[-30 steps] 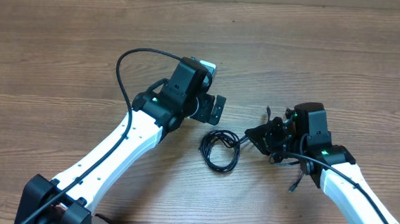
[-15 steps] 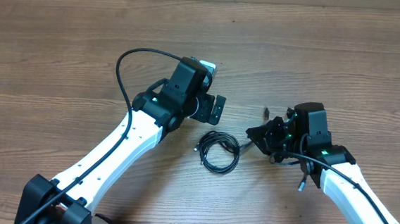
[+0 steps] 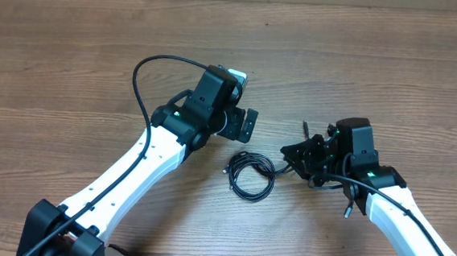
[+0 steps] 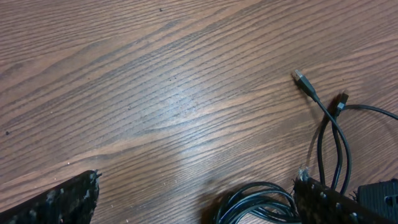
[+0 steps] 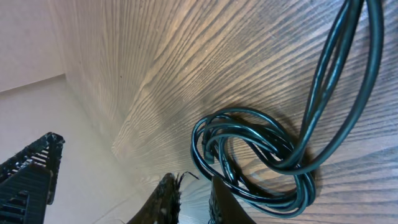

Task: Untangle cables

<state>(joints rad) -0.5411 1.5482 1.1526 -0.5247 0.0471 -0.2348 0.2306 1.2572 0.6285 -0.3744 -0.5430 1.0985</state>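
The cables show as a small black coil [image 3: 251, 175] on the wood table between the arms; it also shows in the right wrist view [image 5: 249, 155] and at the bottom of the left wrist view [image 4: 258, 202]. Strands run from the coil to my right gripper [image 3: 291, 155]. Two plug ends [image 4: 300, 76] lie beyond it, one silvery, and another loose end [image 3: 350, 209] trails behind the right wrist. My right gripper's fingers [image 5: 193, 199] are close together beside the coil, and the grip point is hidden. My left gripper [image 3: 249, 125] is open and empty just above the coil [image 4: 196, 205].
A thick black arm cable [image 3: 148, 66] arcs over the left arm. Bare wood table [image 3: 71, 69] lies on all sides. A pale wall or edge [image 5: 37, 112] shows in the right wrist view.
The loose cable end behind my right wrist has swung to the right and up. The coil has shifted slightly. The left arm has not moved.
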